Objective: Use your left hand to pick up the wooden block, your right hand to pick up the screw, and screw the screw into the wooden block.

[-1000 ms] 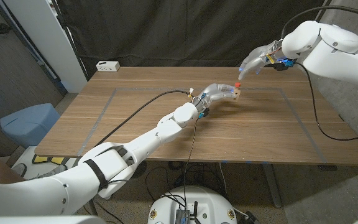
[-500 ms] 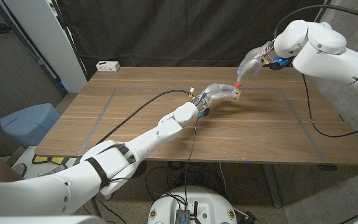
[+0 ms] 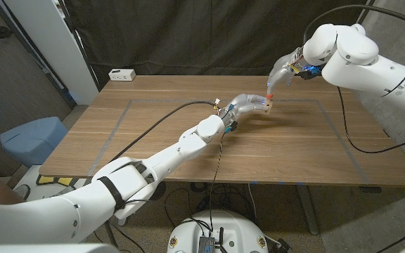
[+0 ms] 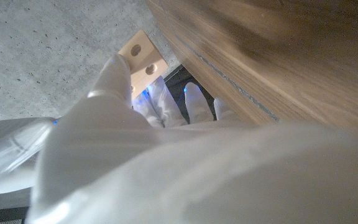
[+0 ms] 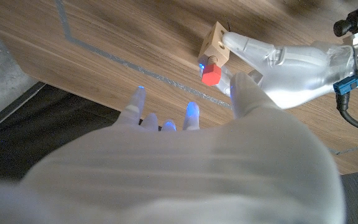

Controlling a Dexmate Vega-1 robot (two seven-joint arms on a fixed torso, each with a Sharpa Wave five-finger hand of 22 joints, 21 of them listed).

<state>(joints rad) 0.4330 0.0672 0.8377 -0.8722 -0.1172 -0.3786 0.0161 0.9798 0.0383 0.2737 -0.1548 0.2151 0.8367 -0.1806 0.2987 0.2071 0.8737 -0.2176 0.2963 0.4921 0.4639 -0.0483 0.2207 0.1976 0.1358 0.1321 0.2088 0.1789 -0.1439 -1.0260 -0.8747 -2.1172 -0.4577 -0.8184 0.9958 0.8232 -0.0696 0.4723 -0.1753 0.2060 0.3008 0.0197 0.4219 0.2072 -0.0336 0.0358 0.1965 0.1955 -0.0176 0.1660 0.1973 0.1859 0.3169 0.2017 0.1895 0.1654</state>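
Left hand (image 3: 243, 105) is holding the wooden block (image 3: 265, 105) up over the table (image 3: 195, 165), a bit right of the middle of the head picture. I am gripping the block between my thumb and fingertips. A red screw (image 3: 268, 96) is sticking out of the block's top. My right hand (image 3: 281, 70) is hanging just above the screw, in the upper right, fingers spread apart and holding nothing. In the right wrist picture the screw (image 5: 211, 73) is sitting in the block (image 5: 215, 42).
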